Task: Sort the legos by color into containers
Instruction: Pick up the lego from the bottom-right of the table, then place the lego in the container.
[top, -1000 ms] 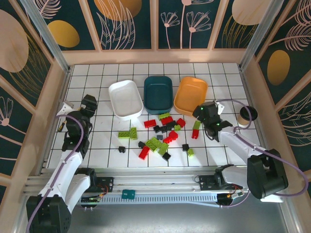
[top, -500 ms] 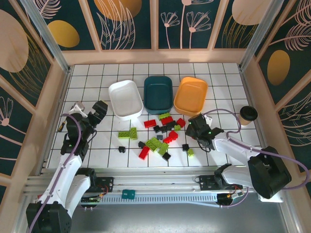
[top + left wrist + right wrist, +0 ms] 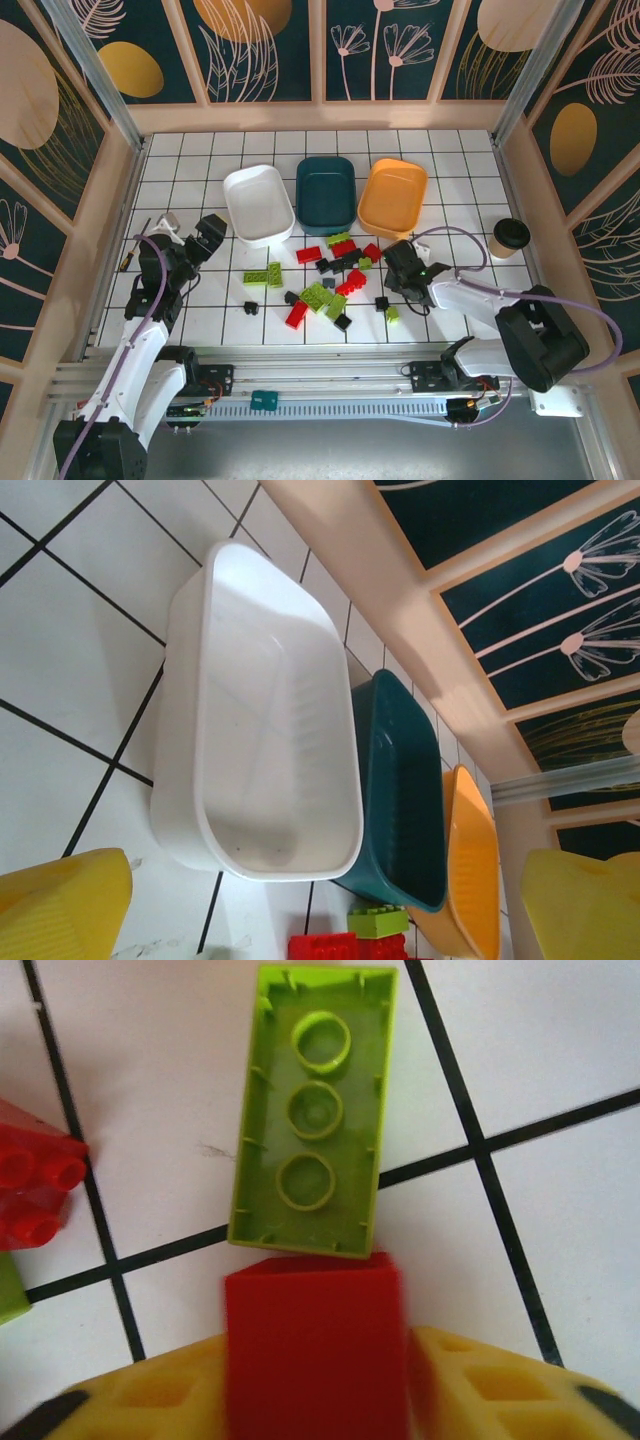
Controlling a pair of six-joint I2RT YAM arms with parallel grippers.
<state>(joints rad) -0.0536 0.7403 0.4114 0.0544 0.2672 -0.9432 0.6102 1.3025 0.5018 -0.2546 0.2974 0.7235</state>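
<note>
Legos (image 3: 318,294) in red, lime green and black lie scattered on the white tiled bench (image 3: 460,160). They form a loose cluster at its middle, just on the near side of the three bins. The bins stand side by side toward the far edge, with the white bin (image 3: 258,205) on the left, the teal bin (image 3: 326,193) close beside it in the middle, and the orange bin (image 3: 393,198) on the right.

The left hand (image 3: 207,240) hangs over the bench just left of the white bin's near end, its yellow fingers (image 3: 60,905) spread wide. The right hand (image 3: 405,272) is low at the right side of the cluster, near the orange bin's near end. It pinches a red brick (image 3: 315,1345) between its yellow pads (image 3: 490,1390).

Just beyond that brick, an oblong lime green brick (image 3: 312,1110) lies on the tiles with its hollow underside up. Its near end meets the red brick's far edge, but I cannot tell whether they touch. Another red lego (image 3: 35,1185) sits off to one side of it. A paper cup (image 3: 510,238) with a dark lid stands near the bench's right edge, well apart from the legos.
</note>
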